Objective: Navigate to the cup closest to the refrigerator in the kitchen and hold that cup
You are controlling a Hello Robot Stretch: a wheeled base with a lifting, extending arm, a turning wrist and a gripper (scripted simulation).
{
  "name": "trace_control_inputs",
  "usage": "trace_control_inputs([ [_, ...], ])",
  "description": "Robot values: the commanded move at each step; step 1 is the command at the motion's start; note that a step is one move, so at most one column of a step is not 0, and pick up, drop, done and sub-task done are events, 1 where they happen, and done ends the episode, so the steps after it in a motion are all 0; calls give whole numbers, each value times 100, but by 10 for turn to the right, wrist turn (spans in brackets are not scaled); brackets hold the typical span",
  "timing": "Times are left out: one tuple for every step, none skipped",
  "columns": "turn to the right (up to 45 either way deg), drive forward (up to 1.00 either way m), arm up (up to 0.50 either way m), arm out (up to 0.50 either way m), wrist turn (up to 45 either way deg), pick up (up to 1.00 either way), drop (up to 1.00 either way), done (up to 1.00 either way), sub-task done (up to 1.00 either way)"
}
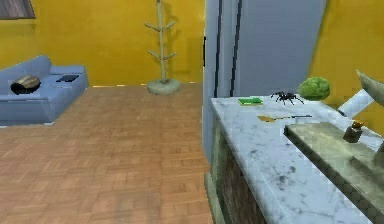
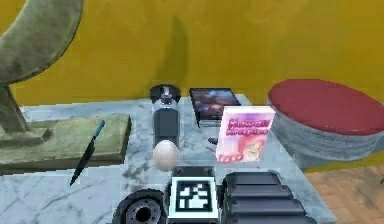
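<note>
Flagging risk: we cannot tell whether the jaws grasp anything near the egg (image 2: 165,155) and dark cylinder (image 2: 165,118) on the worktop (image 2: 110,182), so reaching here may roll the egg, while the likeliest cup (image 1: 352,130), small and dark, sits by the sink (image 1: 345,160), toward the refrigerator (image 1: 270,45)

Forward view: looks ahead and slightly down across the floor (image 1: 110,150) to a distant wall (image 1: 100,40), counter (image 1: 250,130) near at right. Arm side view: faces sideways, close over that counter. Shared: counter and faucet (image 1: 368,95).
</note>
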Motion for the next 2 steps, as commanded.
trace_control_inputs([
  [0,0,0,40,0,0,0,0,0],
  [0,0,0,0,450,0,0,0,0],
])
